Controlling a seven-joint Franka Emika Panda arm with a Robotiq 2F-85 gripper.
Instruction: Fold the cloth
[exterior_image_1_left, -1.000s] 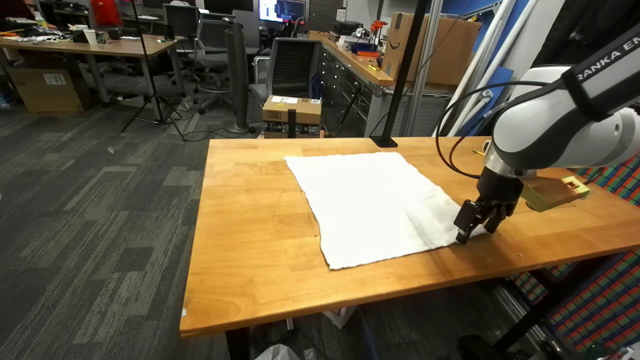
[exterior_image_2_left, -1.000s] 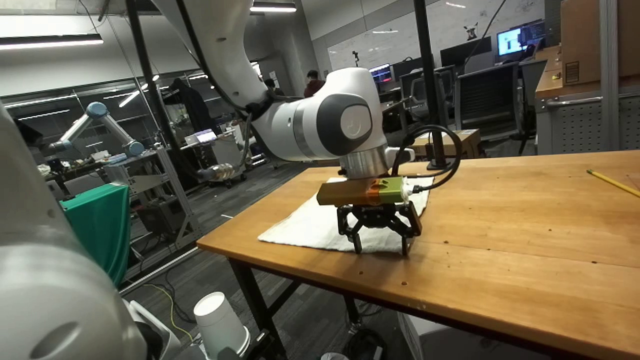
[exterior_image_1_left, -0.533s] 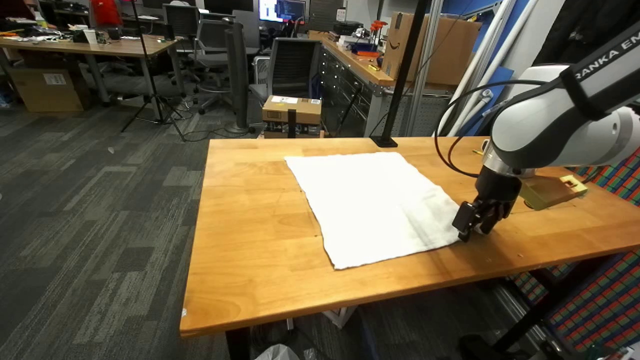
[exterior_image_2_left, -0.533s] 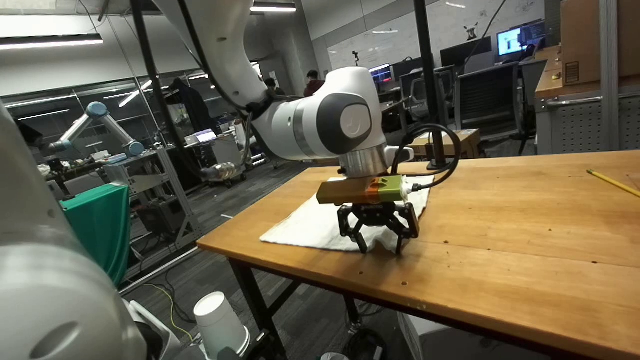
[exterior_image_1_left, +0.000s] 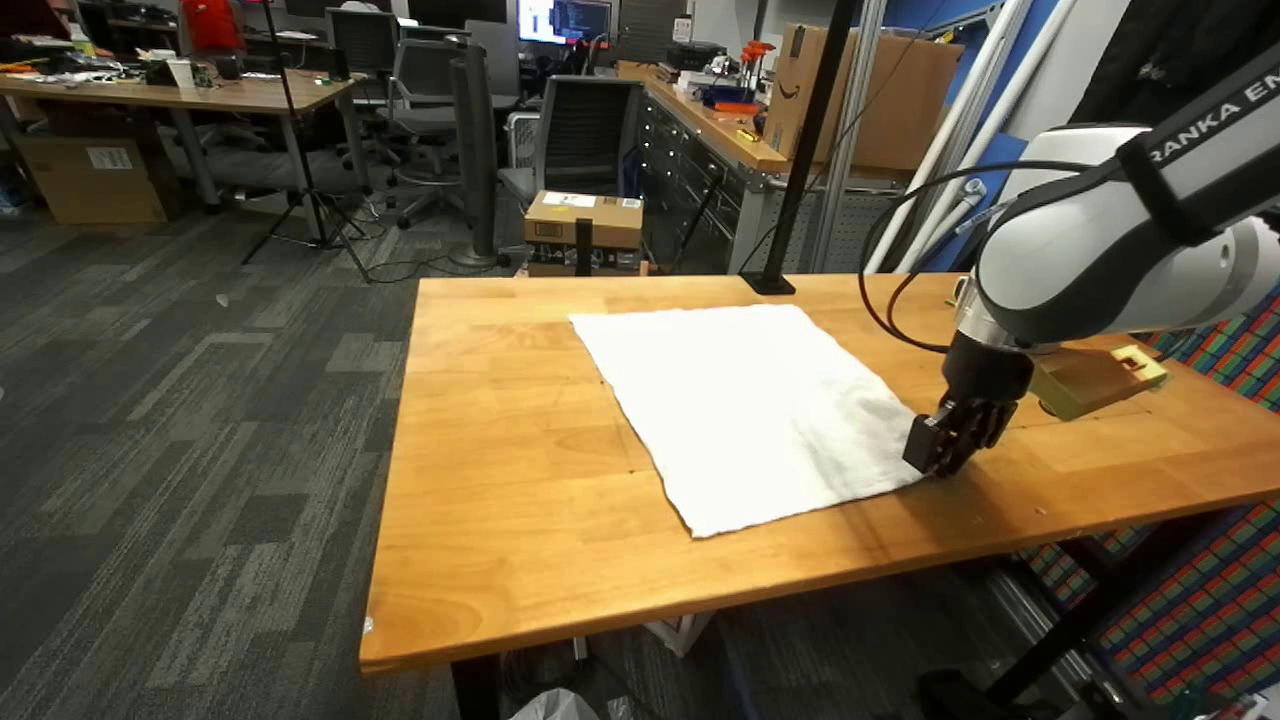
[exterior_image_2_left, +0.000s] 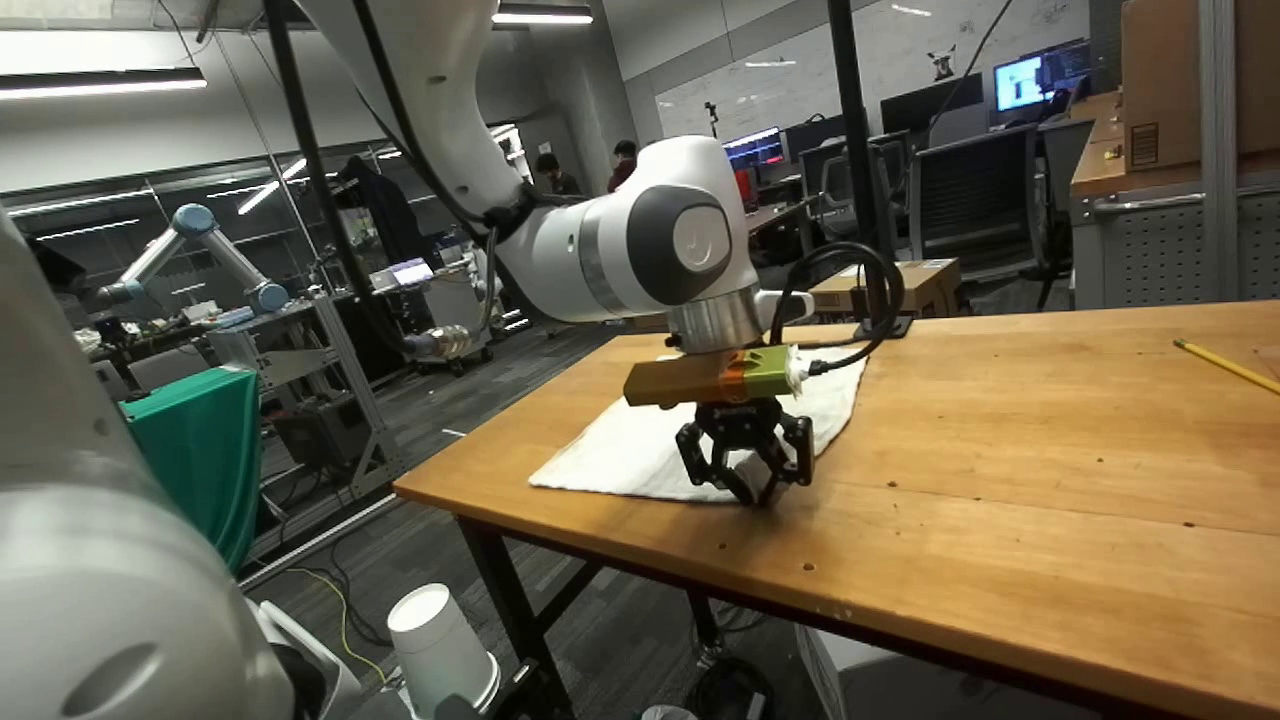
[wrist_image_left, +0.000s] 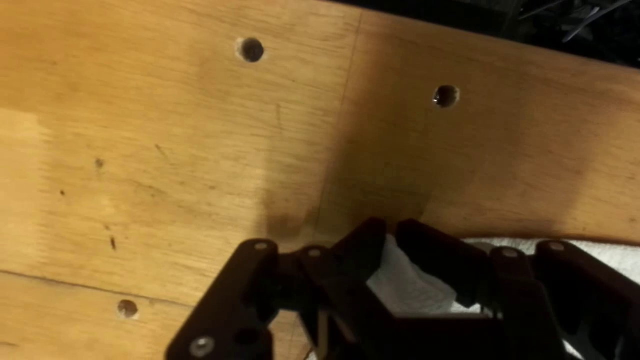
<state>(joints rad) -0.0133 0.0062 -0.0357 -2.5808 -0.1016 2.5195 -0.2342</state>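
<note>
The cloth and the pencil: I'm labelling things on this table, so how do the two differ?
The cloth is white, the pencil yellow. The cloth spreads as a broad sheet; the pencil is a thin stick. The cloth is pinched at one corner by the claw; the pencil lies apart from it. Both rest on the table.

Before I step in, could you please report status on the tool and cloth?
Tool shut on a corner of the white cloth. Cloth mostly flat, not yet folded. Pencil on table, apart, likely not in the way.
</note>
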